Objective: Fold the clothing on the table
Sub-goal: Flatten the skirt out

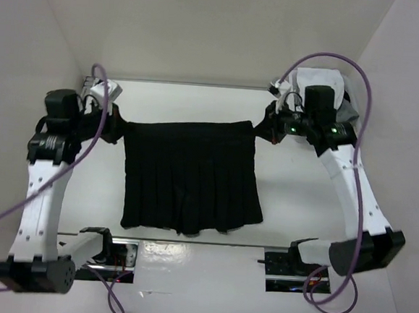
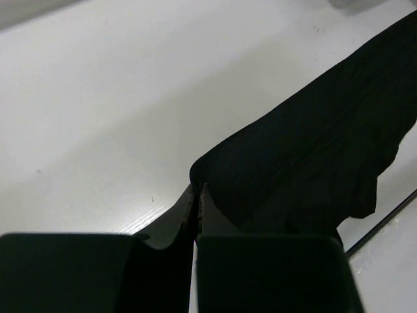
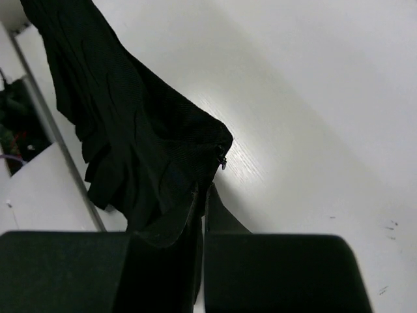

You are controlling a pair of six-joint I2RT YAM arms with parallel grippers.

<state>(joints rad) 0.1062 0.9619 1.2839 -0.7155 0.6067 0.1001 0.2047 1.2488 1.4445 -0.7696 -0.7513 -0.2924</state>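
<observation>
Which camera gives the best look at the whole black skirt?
The top external view: the skirt is spread out whole, its outline and pleats visible. Each wrist view shows only one corner of it, up close.

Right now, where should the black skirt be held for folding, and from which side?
By its two waistband corners, each from its outer side: the skirt is wide and limp, so one grip would likely bunch it. The left gripper and right gripper are shut there.

White and grey garments (image 1: 337, 79) lie heaped at the upper right of the frame; a small white object (image 1: 115, 88) sits upper left.
</observation>
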